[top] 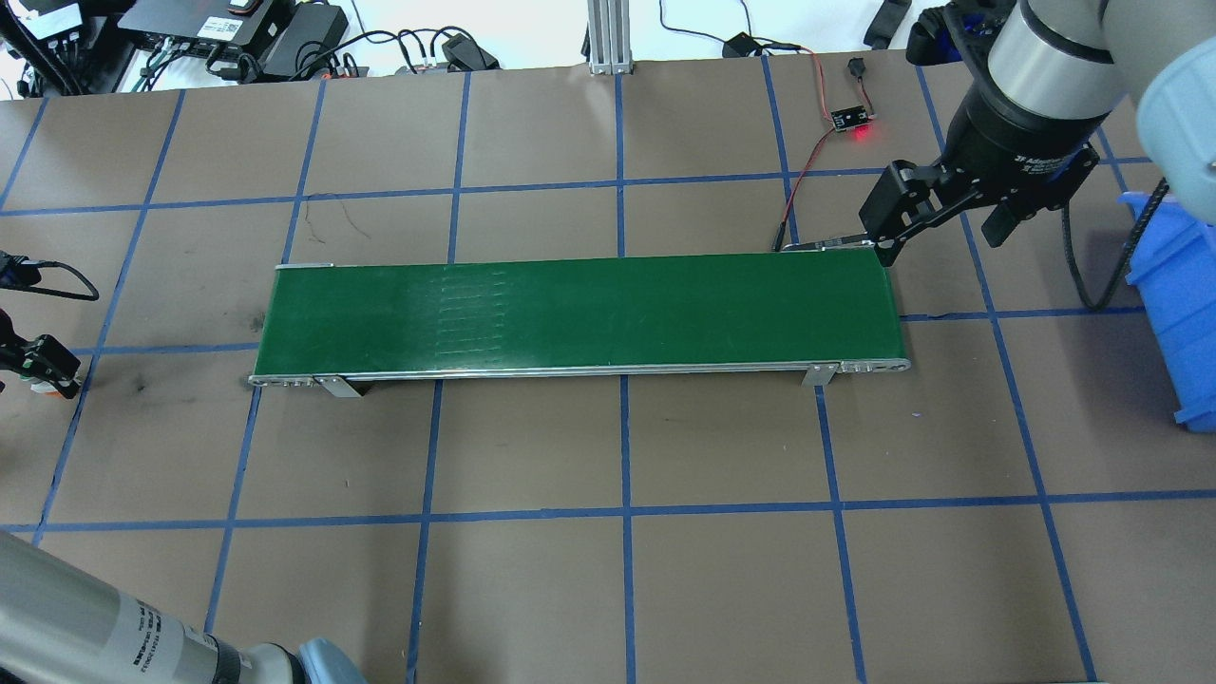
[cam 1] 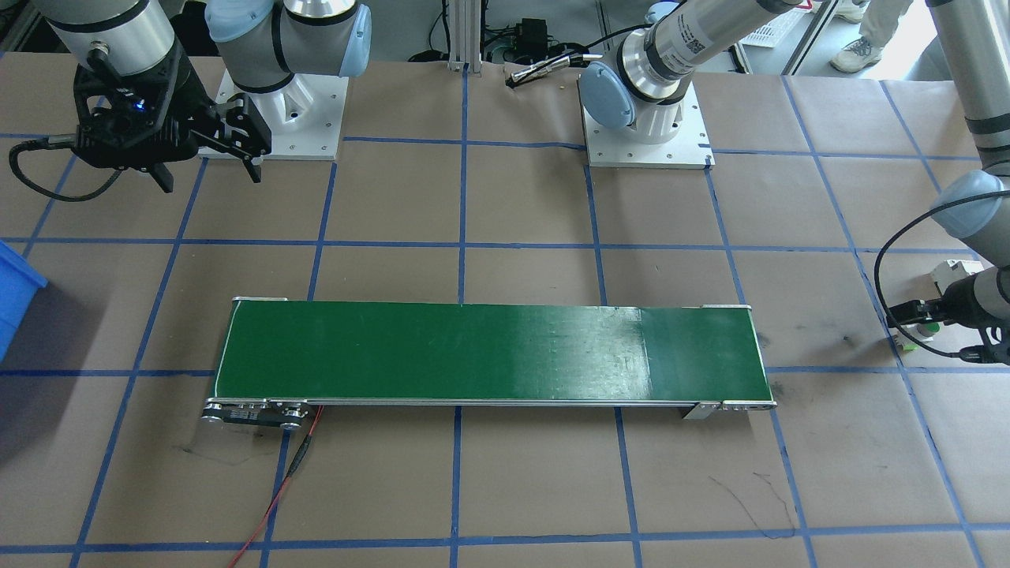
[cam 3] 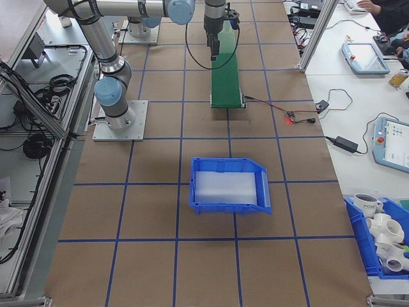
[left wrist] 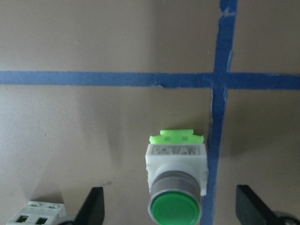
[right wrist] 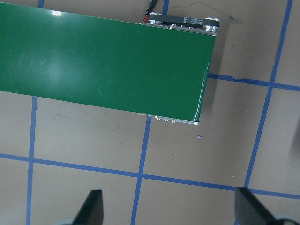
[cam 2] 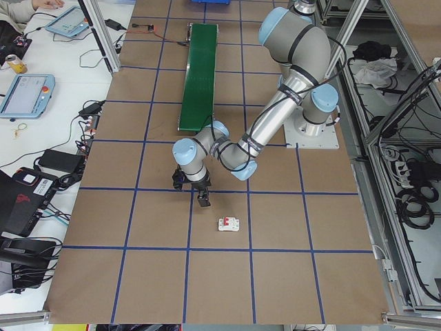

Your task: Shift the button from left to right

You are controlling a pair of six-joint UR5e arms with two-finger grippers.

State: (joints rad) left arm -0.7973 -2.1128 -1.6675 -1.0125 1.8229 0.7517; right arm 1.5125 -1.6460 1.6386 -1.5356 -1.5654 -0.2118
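The button (left wrist: 176,180), with a round green cap, a white-grey body and a light green base, lies on the brown paper beside a blue tape line. In the left wrist view it sits between the spread fingers of my left gripper (left wrist: 171,208), and neither finger touches it. That open gripper is low at the table's far left (top: 43,366). My right gripper (top: 936,223) hangs open and empty above the right end of the green conveyor belt (top: 570,313). In its wrist view the right gripper (right wrist: 171,208) looks down on the belt's end (right wrist: 108,61).
A white circuit breaker (cam 2: 229,223) with a red lever lies close to the left gripper, its corner showing in the left wrist view (left wrist: 40,218). A blue bin (cam 3: 230,185) stands beyond the belt's right end. A red-lit control board (top: 852,119) with wires lies behind the belt.
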